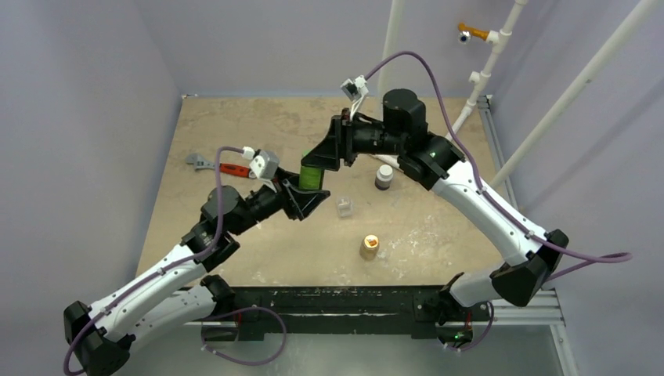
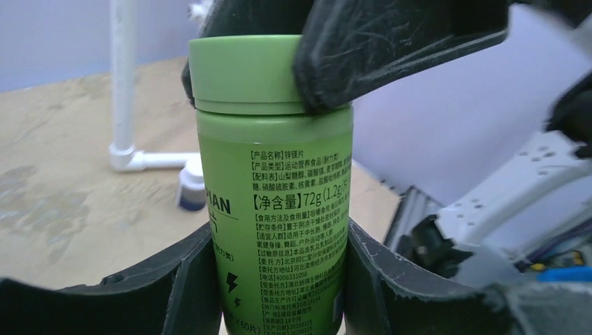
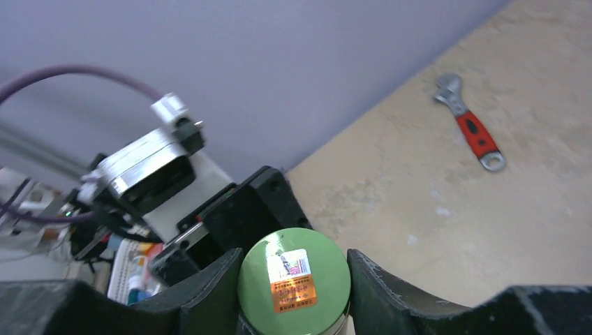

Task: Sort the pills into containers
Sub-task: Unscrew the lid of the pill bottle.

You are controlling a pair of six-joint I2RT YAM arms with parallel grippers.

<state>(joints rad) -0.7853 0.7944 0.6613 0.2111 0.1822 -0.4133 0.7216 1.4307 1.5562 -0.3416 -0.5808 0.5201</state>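
- your left gripper [image 2: 274,276] is clamped on the lower body of the green bottle [image 2: 272,174]; in the left wrist view both dark fingers press against the label sides
- your right gripper [image 3: 293,296] comes in from the right, nearly level, and is pinched on the cap [image 2: 241,73] of that bottle; the right wrist view shows a finger tight against each side of the round green top, which carries an orange sticker
- the bottle stands roughly upright between the two arms, over the middle of the table [image 1: 235,125]; its base is well clear of the surface
- the cap sits on the bottle, its lower rim meeting the shoulder
- the clear case [image 1: 344,207] rests on the table just to the right of the held bottle and nearer the arm bases, apart from both grippers
- the pills are too small to make out in any view, so you cannot tell where they lie
- a dark brown bottle [image 1: 384,177] with a white top stands to the right of the green one, close under your right arm
- a tan-orange bottle [image 1: 369,247] stands nearer the bases, beyond the clear case on the near right
- a wrench [image 1: 213,166] with a red handle lies flat toward the left side of the table, well apart from the bottles
- white pipes [image 1: 501,47] rise at the far right corner
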